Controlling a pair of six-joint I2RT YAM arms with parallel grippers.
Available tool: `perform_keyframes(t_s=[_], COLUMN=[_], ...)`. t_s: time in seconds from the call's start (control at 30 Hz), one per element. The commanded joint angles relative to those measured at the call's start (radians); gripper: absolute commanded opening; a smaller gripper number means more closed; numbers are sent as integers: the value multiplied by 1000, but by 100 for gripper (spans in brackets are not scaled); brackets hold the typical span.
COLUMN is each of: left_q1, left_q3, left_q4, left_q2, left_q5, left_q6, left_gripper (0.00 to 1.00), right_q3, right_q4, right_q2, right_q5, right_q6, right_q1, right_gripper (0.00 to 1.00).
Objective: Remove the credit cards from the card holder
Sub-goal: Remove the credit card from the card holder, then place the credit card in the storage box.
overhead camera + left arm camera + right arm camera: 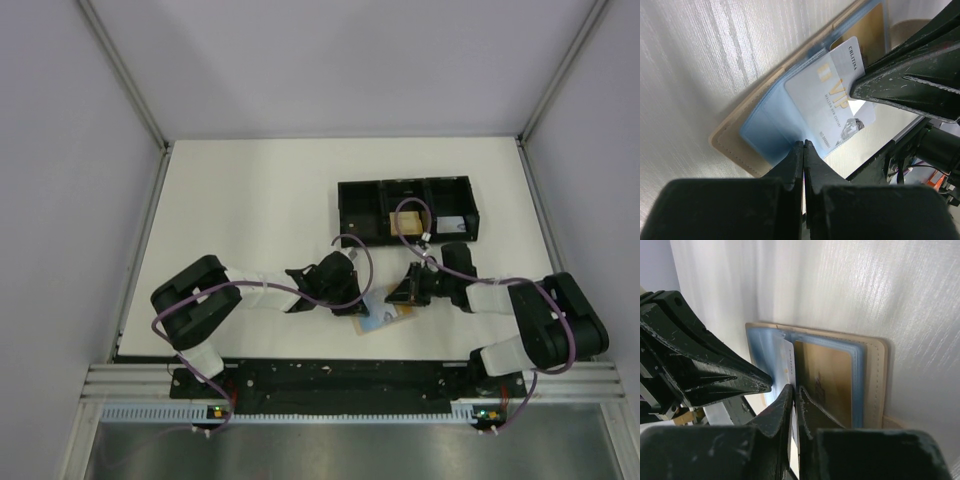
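The card holder (381,319) lies open on the table between my two grippers, tan-bordered (732,137) with blue-grey inner panels (875,385). A pale blue credit card (832,100) marked VIP sticks halfway out of its pocket. A gold credit card (822,382) sits fully inside the other panel. My left gripper (804,145) is shut, and its tips press on the blue panel beside the pale card's corner. My right gripper (796,388) has its jaws a narrow slit apart, with the pale card's edge (789,365) standing in that slit.
A black three-compartment tray (405,190) stands behind the grippers, with an orange-tan block (388,228) in its middle compartment. Purple cables loop over both wrists. Side walls border the white table left and right.
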State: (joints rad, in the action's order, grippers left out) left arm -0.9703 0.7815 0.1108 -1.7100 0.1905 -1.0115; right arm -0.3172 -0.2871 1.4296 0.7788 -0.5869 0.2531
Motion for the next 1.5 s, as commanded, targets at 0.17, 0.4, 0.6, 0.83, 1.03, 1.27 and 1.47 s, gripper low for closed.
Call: perform_keyframes(t_s=[0.17, 0.4, 0.6, 0.83, 1.03, 1.27, 1.47], left_q1=[21, 59, 145, 216, 243, 288, 392], left_q3=[-70, -108, -151, -134, -16, 145, 208], left_q4=[-34, -33, -54, -175, -405, -634, -705], left_q2=[9, 19, 105, 338, 581, 786, 918], left_q5=[-34, -31, -46, -117, -269, -425, -574], left_q6=[11, 24, 86, 214, 306, 427, 574], left_gripper=[0, 0, 0, 32, 73, 91, 99], right_q3=[-34, -74, -144, -285, -517, -825, -1035], right_q4=[126, 319, 443, 566, 748, 937, 985], right_q2=[-122, -262, -368, -394, -373, -252, -104], right_q5=[-85, -199, -205, -204, -312, -473, -451], right_q6=[67, 116, 144, 200, 329, 622, 858], right_q1=[-38, -44, -43, -43, -44, -46, -153], right_gripper=[0, 0, 0, 0, 0, 0, 0])
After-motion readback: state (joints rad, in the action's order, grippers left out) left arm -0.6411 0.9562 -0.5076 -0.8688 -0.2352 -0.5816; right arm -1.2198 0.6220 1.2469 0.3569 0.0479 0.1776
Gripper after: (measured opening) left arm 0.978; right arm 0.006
